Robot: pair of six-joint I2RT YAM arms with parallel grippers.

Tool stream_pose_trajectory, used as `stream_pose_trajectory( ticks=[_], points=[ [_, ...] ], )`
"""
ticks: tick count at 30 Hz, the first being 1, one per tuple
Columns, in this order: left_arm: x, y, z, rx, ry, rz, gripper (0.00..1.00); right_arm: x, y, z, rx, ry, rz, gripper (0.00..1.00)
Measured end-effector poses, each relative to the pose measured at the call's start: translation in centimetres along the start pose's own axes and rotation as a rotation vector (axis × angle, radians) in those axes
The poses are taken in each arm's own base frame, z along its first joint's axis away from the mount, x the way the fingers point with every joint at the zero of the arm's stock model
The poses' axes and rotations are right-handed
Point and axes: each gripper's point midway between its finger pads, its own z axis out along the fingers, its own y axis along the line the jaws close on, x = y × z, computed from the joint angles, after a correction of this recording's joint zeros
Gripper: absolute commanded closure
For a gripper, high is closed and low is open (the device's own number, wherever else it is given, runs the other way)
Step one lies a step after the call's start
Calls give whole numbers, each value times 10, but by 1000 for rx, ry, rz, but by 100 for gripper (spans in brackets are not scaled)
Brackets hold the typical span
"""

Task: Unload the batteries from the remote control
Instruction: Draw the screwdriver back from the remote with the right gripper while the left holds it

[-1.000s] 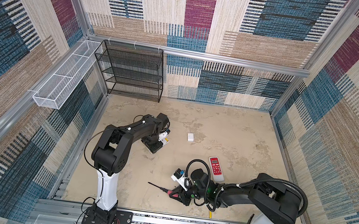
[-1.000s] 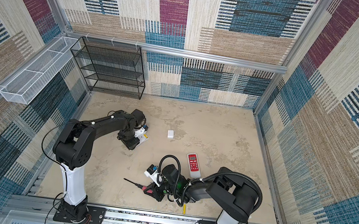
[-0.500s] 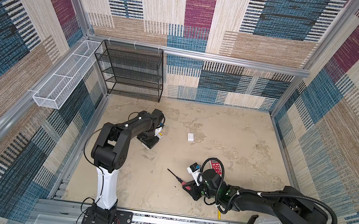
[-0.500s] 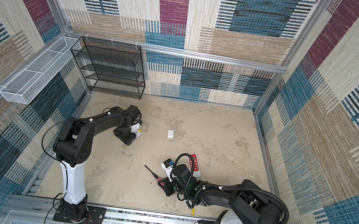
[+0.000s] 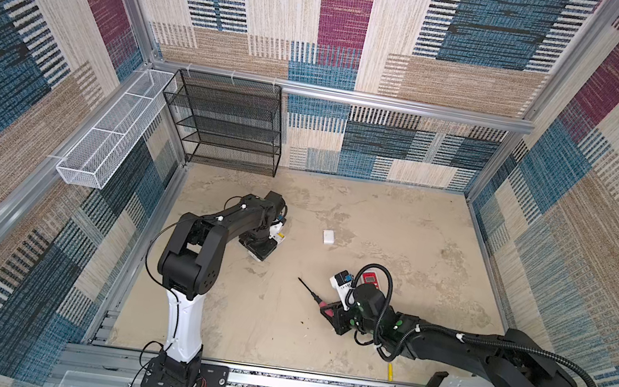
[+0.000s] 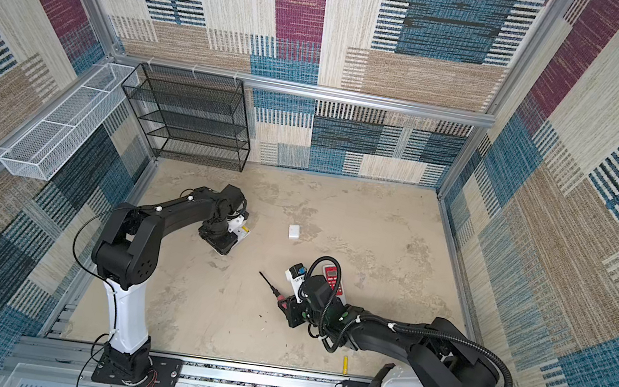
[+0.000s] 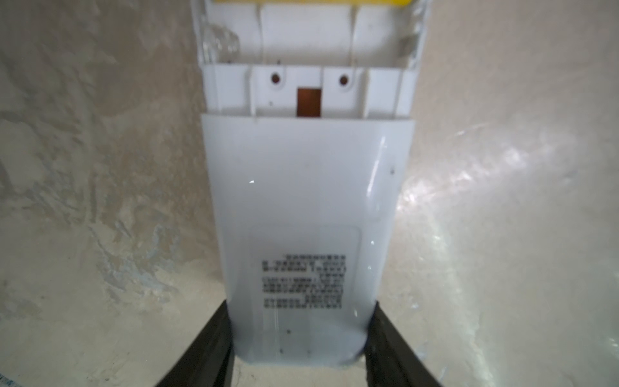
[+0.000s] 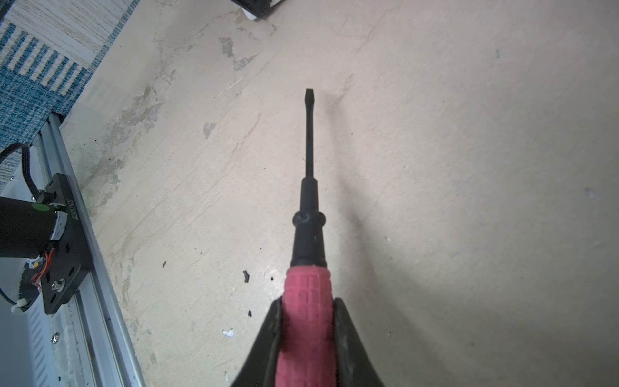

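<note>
My left gripper [image 7: 301, 310] is shut on the end of a white remote control [image 7: 308, 187] that lies back-up on the floor, one finger against each side. Its battery bay is uncovered; a yellow battery [image 7: 311, 2] shows at the frame's edge, and the slot nearer to me is bare. In both top views that battery [image 5: 281, 236] [image 6: 246, 229] peeks out beside the left gripper [image 5: 263, 247]. Another yellow battery [image 5: 390, 371] lies loose near the front rail. My right gripper [image 8: 308, 301] is shut on the red handle of a screwdriver [image 8: 308, 234], held just above the floor.
A red-and-white remote [image 5: 370, 278] lies half hidden behind the right wrist. A small white cover [image 5: 328, 236] rests mid-floor. A black wire rack [image 5: 226, 122] stands at the back left, and a white mesh basket [image 5: 112, 129] hangs on the left wall.
The right arm has swung to the right and farther back, carrying the screwdriver. The left gripper has shifted only slightly with the white remote.
</note>
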Motion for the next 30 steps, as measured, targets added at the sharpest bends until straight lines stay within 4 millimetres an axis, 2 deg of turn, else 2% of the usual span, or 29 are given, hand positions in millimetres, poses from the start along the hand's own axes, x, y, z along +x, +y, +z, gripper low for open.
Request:
stream_pose_trajectory(
  ticks=[10, 30],
  points=[
    [-1, -17, -2, 24, -8, 57, 65, 3, -10, -1, 55, 21, 33, 100],
    [0, -38, 0, 30, -6, 100, 64, -1, -13, -3, 90, 49, 88, 100]
  ],
)
